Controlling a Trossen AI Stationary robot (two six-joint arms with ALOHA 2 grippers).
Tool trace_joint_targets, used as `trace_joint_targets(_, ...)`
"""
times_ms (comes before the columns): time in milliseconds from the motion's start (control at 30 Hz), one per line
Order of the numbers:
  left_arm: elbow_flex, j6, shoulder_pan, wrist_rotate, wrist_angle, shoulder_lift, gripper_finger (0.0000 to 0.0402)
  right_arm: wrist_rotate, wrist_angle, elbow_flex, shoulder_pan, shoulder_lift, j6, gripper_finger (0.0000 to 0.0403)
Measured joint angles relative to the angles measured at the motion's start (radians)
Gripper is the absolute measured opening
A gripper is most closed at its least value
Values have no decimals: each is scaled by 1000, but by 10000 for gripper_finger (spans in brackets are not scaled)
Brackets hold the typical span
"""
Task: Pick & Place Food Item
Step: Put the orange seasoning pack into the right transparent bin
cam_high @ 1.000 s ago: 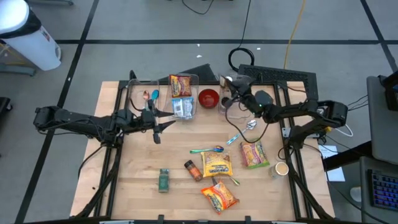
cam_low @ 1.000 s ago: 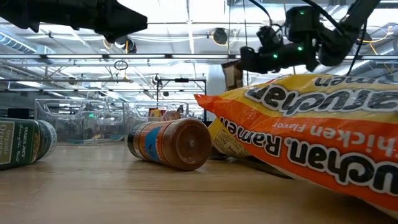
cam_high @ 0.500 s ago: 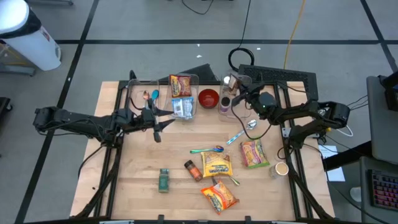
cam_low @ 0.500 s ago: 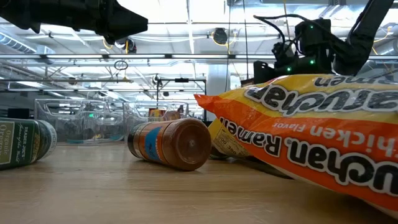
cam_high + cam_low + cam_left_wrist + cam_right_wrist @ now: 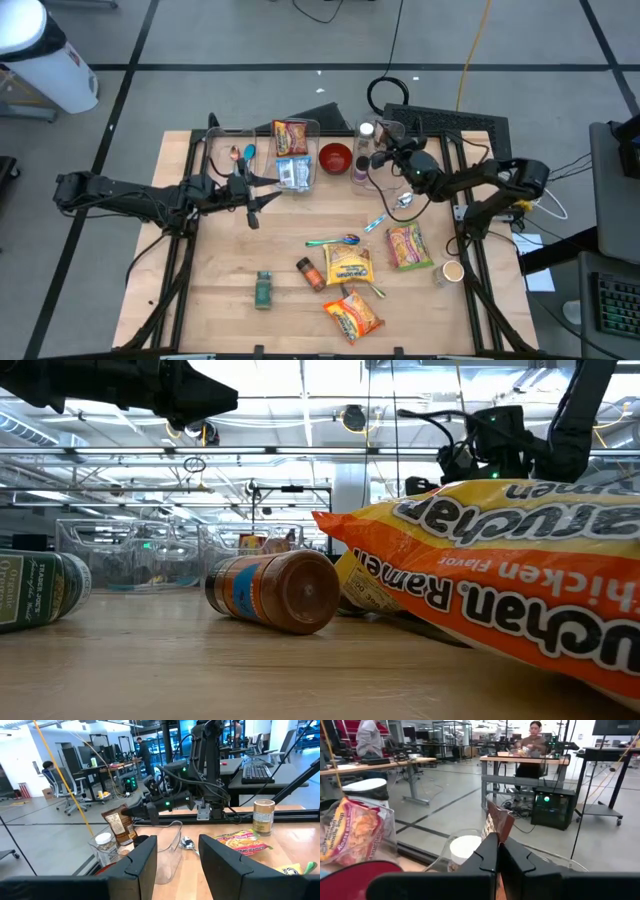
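Front of counter [image 5: 220, 320]: orange chicken-ramen packets [image 5: 352, 314] and a brown-lidded spice jar [image 5: 309, 272]. Not part of this step, leave alone.

Mid counter, left side: left claw [image 5: 262, 192] hovers just beside the clear plastic bins [image 5: 225, 140]. Fingers [image 5: 144, 862] approx half apart, nothing between them. Idle.

Back right: right claw [image 5: 499, 840] pinched fully shut on the upper side edge of a thin brown printed food packet [image 5: 496, 820]. Packet held upright, off the counter, near the clear rectangular plastic container [image 5: 378, 178]. White-lidded glass jar [image 5: 464, 847] and red bowl [image 5: 336, 157] just beside.

Step, by the look: carry packet to its drop spot. Which spot, can't tell; clear container seems likeliest.

To do it well:
- Grip is on one thin edge only, so move slow w/ no wrist jerks, else packet may pivot or slip.
- Pass high enough to clear jar lid & container rim.
- Centre over target, lower first, then open low so packet doesn't flop out.
- Left arm well apart, no clash expected.
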Motion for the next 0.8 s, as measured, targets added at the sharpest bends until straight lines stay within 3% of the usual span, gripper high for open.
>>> trace_joint_targets(233, 0, 26, 7, 0, 2, 0, 152, 58, 23, 0, -5, 56, 27, 0)
trace_joint_targets(500, 0, 23, 49, 1, 9, 0, 152, 46, 98, 1, -25, 164, 90, 0)
trace_joint_targets(800, 0, 18, 96, 79, 19, 0, 152, 43, 103, 11, -25, 198, 95, 0)
